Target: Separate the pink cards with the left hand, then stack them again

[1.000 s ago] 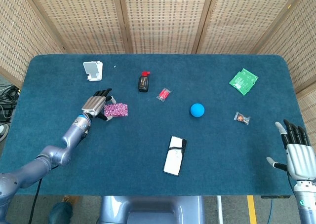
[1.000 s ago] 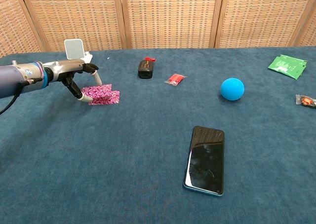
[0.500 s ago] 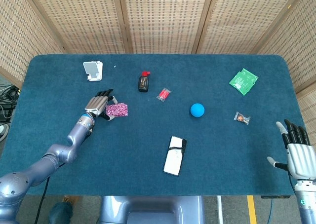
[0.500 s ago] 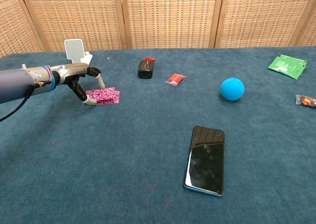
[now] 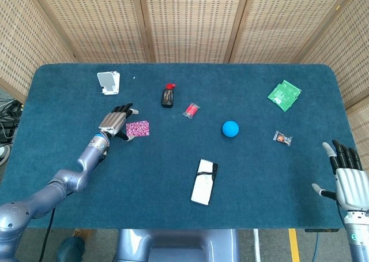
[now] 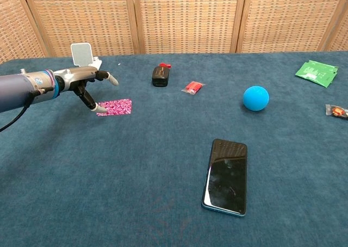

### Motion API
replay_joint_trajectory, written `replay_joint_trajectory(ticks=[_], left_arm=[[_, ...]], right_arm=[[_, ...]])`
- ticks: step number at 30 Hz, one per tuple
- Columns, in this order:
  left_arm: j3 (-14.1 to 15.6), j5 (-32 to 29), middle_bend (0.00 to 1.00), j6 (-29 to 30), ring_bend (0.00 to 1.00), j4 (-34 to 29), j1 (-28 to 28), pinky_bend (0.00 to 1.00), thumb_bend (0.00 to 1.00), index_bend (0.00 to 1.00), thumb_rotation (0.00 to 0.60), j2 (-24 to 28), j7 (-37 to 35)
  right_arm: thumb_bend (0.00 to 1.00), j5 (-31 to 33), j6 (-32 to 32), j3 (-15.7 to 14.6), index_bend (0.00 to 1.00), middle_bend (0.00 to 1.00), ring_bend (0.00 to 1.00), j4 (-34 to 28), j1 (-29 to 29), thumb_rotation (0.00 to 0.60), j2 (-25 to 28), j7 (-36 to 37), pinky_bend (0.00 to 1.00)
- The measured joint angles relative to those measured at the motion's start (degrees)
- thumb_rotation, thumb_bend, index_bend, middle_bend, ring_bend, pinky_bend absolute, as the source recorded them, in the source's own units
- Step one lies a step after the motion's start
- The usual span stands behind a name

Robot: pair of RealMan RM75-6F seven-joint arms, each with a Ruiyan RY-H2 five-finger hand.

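The pink patterned cards [image 5: 137, 128] [image 6: 115, 106] lie flat in one stack on the blue table, left of centre. My left hand [image 5: 115, 122] [image 6: 87, 81] hovers just to their left with its fingers spread. One lower fingertip [image 6: 96, 109] sits at the stack's left edge, while the other fingers stand lifted off the cards. Nothing is held in it. At the table's near right corner my right hand [image 5: 347, 178] stays open with fingers apart, seen only in the head view.
A white stand [image 5: 108, 81] [image 6: 82, 54] is behind the left hand. A black bottle with a red cap [image 5: 168, 95], a red wrapper [image 5: 191, 110], a blue ball [image 5: 230, 128], a phone [image 5: 204, 182], a green packet [image 5: 285, 94] and a small snack [image 5: 282, 138] lie further right.
The left hand has let go of the cards. They were tilted up in its fingers and now lie flat, and the fingers have lifted and spread. The right hand has not moved.
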Motion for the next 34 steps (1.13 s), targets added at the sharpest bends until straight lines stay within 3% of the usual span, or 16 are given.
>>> replay_joint_trajectory(ticks=[6, 9, 15, 20, 26, 29, 34], left_arm=[[0.1, 0.46, 0.0, 0.55, 0.0, -1.34, 0.39, 0.0, 0.24, 0.01, 0.6, 0.92, -0.35], [0.01, 1.27, 0.0, 2.85, 0.0, -2.95, 1.12, 0.0, 0.21, 0.0, 0.6, 1.79, -1.25], [0.02, 4.53, 0.0, 14.61, 0.0, -8.34, 5.27, 0.0, 0.05, 0.0, 0.6, 5.37, -4.08], [0.49, 6.48, 0.0, 29.57, 0.0, -17.56, 12.97, 0.0, 0.04, 0.0, 0.6, 12.07, -4.17], [2.27, 5.78, 0.0, 39.48, 0.0, -34.88, 24.32, 0.0, 0.04, 0.0, 0.6, 23.59, -1.46], [4.22, 5.43, 0.0, 44.28, 0.0, -41.95, 31.1, 0.0, 0.04, 0.0, 0.6, 28.56, -0.87], [9.32, 6.63, 0.0, 51.27, 0.0, -46.73, 40.03, 0.0, 0.04, 0.0, 0.6, 33.11, -0.35]], right_arm=[[0.0, -0.22, 0.27, -0.07, 0.0, 0.0, 0.0, -0.14, -0.1, 0.6, 0.02, -0.09, 0.0], [0.0, -0.26, 0.38, -0.08, 0.0, 0.0, 0.0, -0.07, -0.13, 0.6, -0.03, -0.25, 0.0], [0.0, -1.1, 1.37, -0.02, 0.0, 0.0, 0.0, 0.72, -0.19, 0.6, -0.35, -0.21, 0.0], [0.0, -1.92, 2.28, 0.03, 0.0, 0.0, 0.0, 1.42, -0.32, 0.6, -0.64, 0.6, 0.0], [0.0, -2.84, 2.66, -0.13, 0.0, 0.0, 0.0, 1.37, -0.25, 0.6, -0.76, 0.64, 0.0], [0.0, -3.15, 2.93, -0.13, 0.0, 0.0, 0.0, 1.46, -0.2, 0.6, -0.8, 0.37, 0.0], [0.0, -3.45, 3.64, -0.03, 0.0, 0.0, 0.0, 2.01, -0.32, 0.6, -1.0, 0.3, 0.0]])
